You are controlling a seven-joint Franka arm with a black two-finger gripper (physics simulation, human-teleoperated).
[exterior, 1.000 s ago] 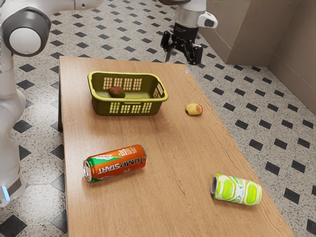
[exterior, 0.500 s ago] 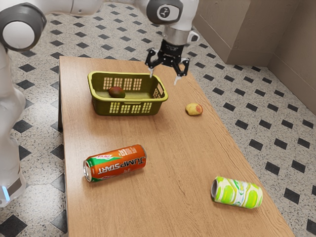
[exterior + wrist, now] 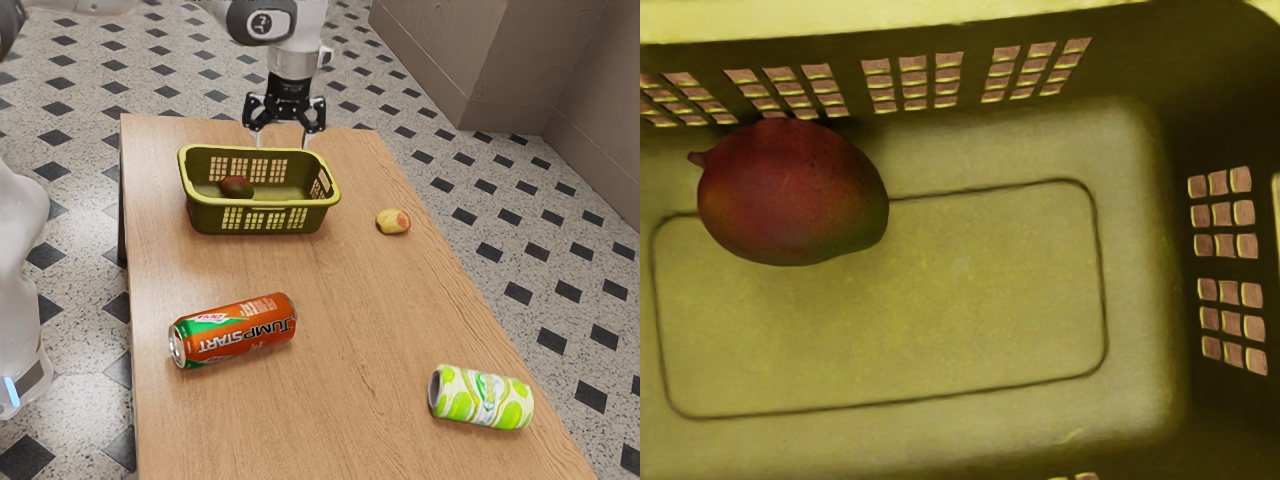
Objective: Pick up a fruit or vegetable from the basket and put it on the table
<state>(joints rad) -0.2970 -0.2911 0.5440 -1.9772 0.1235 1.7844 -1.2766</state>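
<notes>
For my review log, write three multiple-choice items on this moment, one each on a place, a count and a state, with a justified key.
1. Where is the mango?
A) On the room's floor
B) Inside the basket
C) On the bare tabletop

2. How many cans lie on the table?
A) Two
B) Four
C) None

3. How is the gripper?
A) Shut on a can
B) Shut on the mango
C) Open

Key:
1 B: the wrist view shows it on the basket's bottom.
2 A: one orange, one green and white, both on their sides.
3 C: its fingers stand apart, nothing between them.
</notes>
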